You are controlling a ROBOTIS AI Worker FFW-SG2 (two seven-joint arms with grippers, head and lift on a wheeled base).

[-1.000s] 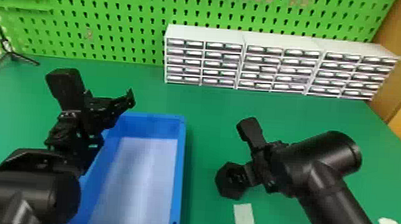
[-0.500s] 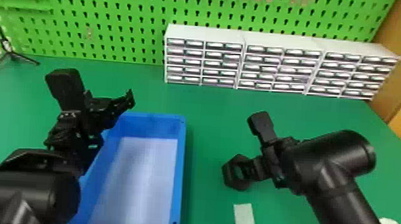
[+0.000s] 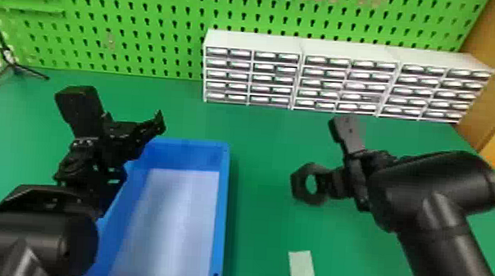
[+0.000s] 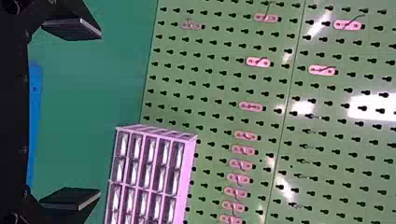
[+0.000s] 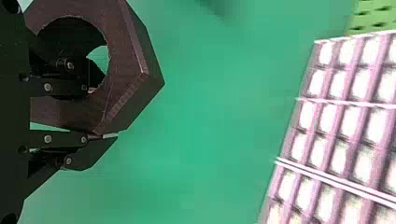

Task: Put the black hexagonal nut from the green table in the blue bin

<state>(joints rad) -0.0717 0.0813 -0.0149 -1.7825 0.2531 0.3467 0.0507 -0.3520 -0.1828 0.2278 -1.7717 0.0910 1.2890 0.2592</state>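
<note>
The R claw [image 3: 327, 183] is pinching the black nut [image 3: 299, 186] w/ one finger in the hole & the other on the outside, so the ring's wall is stuck btwn them. The nut is up over the green table [image 3: 257, 234], btwn the blue bin [image 3: 221, 203] & the table's R edge, apart from the bin's R edge. The L claw [image 3: 142, 149] is by the bin's far L corner, w/ its fingers spread wide. The bin is on the table's L part. A white strip [image 3: 303, 272] is on the table, R of the bin. White drawers [image 3: 253, 41] sit along the table's back edge, & a small black stand [image 3: 13, 68] is near the back L corner.
</note>
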